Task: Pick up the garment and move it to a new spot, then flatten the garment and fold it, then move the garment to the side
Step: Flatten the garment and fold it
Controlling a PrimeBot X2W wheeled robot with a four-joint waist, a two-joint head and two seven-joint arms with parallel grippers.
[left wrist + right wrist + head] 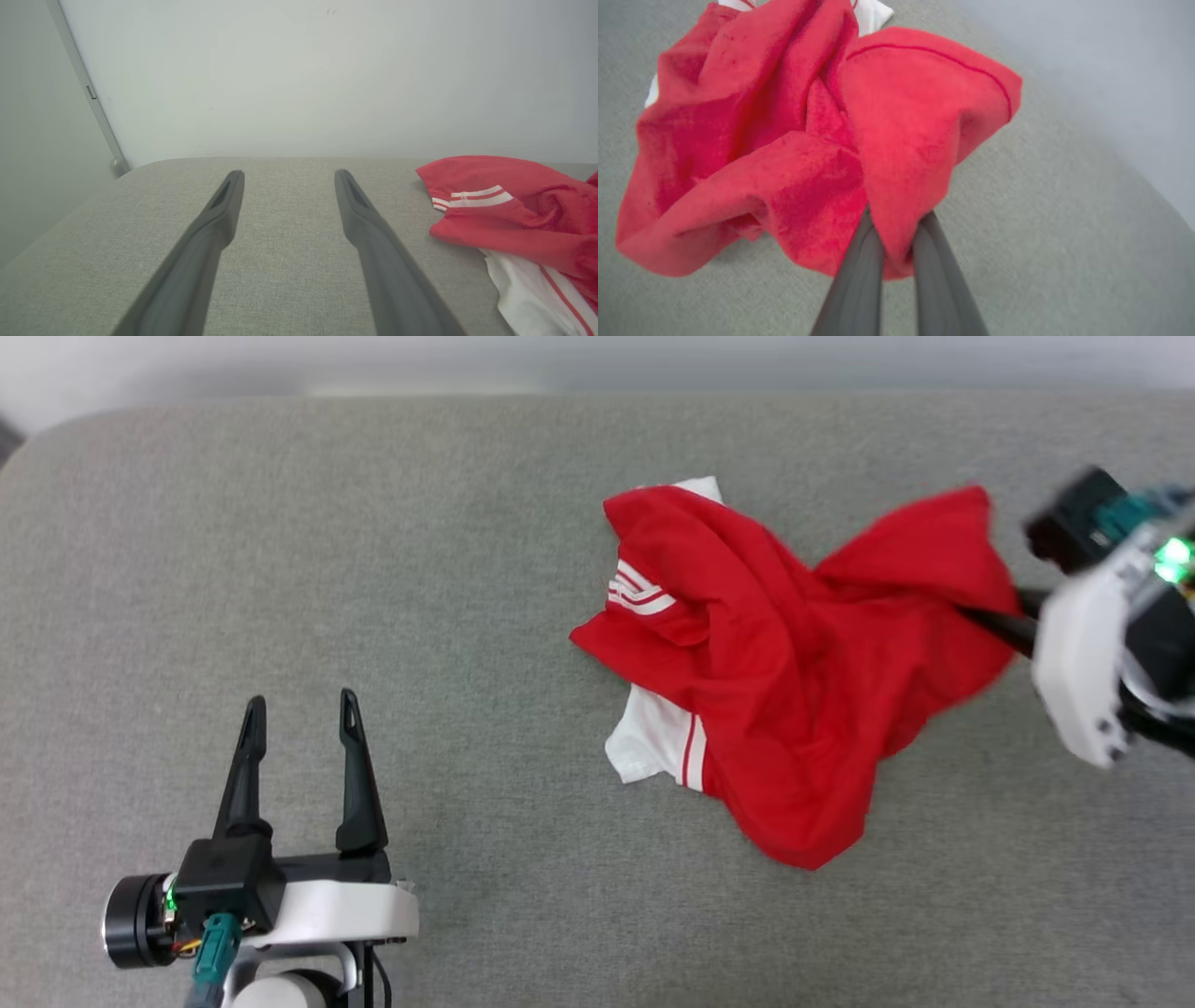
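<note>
Your right gripper (897, 235) pinched tight on garment (794, 653) edge, likely for carry to new spot; left gripper (301, 709) spread wide, empty, standing clear.

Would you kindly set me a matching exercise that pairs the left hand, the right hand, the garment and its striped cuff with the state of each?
Column one:
1. left hand
2. right hand
3. garment
4. striped cuff

Column two:
A. shut on a red fold
B. white bands on red
C. open, holding nothing
D. crumpled on the grey surface

Pairs: 1-C, 2-A, 3-D, 4-B.
</note>
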